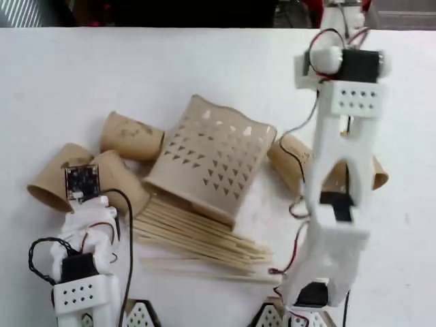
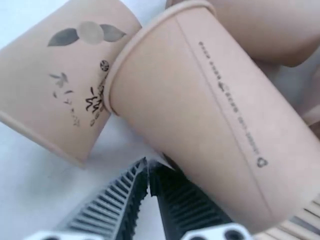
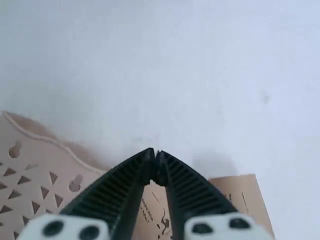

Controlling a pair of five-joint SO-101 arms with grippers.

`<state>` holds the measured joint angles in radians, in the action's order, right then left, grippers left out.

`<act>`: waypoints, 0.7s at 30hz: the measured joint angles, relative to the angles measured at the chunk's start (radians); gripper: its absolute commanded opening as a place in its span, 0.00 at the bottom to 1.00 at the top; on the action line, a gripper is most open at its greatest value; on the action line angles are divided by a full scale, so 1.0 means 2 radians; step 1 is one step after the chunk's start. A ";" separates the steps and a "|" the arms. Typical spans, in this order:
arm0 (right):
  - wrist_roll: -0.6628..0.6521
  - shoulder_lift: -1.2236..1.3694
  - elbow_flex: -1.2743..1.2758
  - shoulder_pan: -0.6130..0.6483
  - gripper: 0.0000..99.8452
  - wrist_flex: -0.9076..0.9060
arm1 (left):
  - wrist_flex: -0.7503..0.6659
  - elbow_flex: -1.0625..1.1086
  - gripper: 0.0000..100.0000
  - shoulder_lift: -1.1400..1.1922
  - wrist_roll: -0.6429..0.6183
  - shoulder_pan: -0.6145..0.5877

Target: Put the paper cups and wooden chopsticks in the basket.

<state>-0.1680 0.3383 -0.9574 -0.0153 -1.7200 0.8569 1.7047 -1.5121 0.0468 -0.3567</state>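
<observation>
Basket point(image 1: 208, 160) on its side atop chopsticks point(image 1: 197, 238); paper cups point(image 1: 133, 136) lying alongside.

The paper cups point(image 1: 131, 136) look matt, the chopsticks point(image 1: 197, 235) bare wood, the basket point(image 1: 211, 160) smooth plastic.

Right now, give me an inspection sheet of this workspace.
Surface: white table.
Job's things: basket on its side, over the wooden chopsticks; three paper cups lying left of it, more under the right arm; none in the basket.
Clutter: nothing seen.
End effectors: left end effector shut, beside a cup; right end effector shut, above a cup.
Cables: black lead by the left arm; red and black wires along the right arm.
Surroundings: dark, indistinct shapes beyond the far edge.
</observation>
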 measured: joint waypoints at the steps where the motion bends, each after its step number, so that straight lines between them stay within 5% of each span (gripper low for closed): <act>1: -0.008 -0.029 0.032 0.000 0.02 0.000 | 0.000 0.000 0.03 0.000 0.000 0.000; 6: -0.069 -0.170 0.219 0.005 0.03 0.006 | 0.000 0.000 0.03 0.000 0.000 0.000; 13: -0.184 -0.254 0.463 0.025 0.22 0.097 | 0.000 0.000 0.03 0.000 0.000 0.000; 21: -0.205 -0.267 0.568 0.103 0.19 0.202 | 0.000 0.000 0.03 0.000 0.000 0.000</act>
<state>-0.5777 -0.1956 0.1780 0.1903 -1.3165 0.8569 1.7047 -1.5121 0.0468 -0.3567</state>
